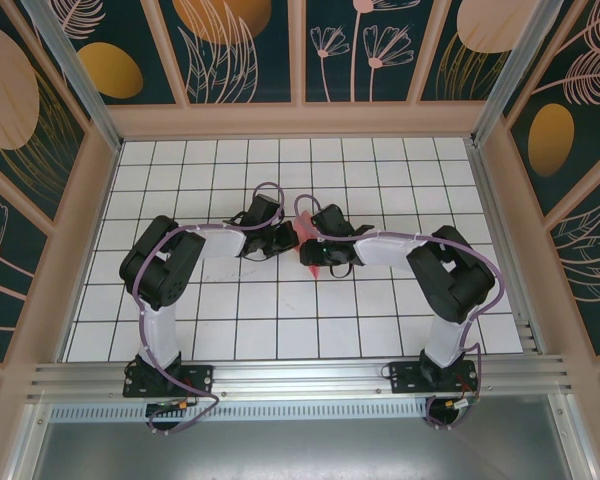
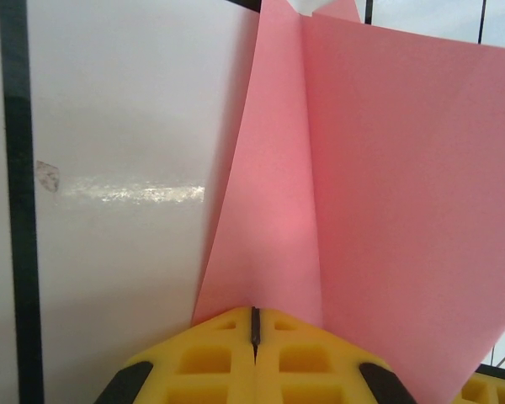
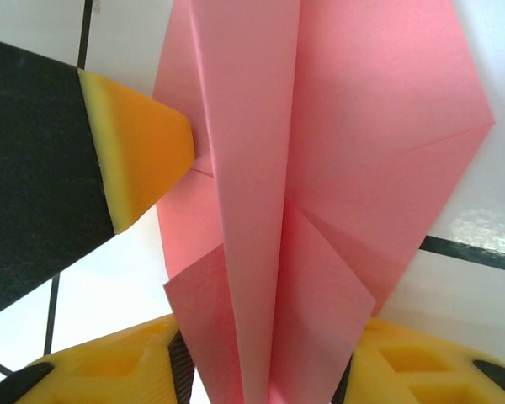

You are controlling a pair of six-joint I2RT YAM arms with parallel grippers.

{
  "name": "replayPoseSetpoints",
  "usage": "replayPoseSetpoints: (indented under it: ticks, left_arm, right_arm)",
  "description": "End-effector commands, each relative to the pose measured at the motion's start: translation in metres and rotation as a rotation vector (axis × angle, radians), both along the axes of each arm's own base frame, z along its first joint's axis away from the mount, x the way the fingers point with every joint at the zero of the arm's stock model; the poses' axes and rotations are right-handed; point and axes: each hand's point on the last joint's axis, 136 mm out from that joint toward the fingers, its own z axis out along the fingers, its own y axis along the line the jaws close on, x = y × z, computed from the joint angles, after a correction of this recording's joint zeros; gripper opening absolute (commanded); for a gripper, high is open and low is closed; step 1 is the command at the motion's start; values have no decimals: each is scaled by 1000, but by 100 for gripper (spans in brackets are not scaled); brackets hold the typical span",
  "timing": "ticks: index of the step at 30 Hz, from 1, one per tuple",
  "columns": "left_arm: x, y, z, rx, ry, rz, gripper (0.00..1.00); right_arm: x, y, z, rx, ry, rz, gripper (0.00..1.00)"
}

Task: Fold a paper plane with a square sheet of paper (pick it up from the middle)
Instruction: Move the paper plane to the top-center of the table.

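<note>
Paper: pink, creased lengthwise, flaps folded toward a point; sits between the two grippers at mid-table
Left gripper: pressed together, pinching the paper at its left side flap; comes in from the paper's 9 o'clock
Right gripper: fingers spread, flanking the folded flaps; comes in from 3 o'clock; whether its pads touch the paper cannot be told

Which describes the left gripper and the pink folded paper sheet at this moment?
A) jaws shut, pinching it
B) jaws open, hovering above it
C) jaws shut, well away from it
A: in the left wrist view the pink folded paper sheet rises out of the closed seam of the left gripper, whose yellow jaws stand pressed together.
</note>
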Motion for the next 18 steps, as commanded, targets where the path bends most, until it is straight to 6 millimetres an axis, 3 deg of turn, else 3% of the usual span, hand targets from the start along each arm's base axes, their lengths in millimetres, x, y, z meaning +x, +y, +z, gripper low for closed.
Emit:
replayPoseSetpoints:
  ticks: [1, 12, 16, 18]
  left_arm:
    - [-1, 2, 1, 5, 17, -3, 6]
    - [-2, 2, 1, 8, 17, -7, 6]
    - [1, 3, 14, 2, -3, -7, 10]
    - [4, 7, 29, 13, -34, -1, 19]
  right_arm:
    - [4, -2, 7, -4, -23, -28, 43]
    - [8, -5, 13, 7, -34, -74, 25]
    - [10, -8, 10, -16, -32, -87, 15]
    - [11, -11, 13, -31, -40, -97, 10]
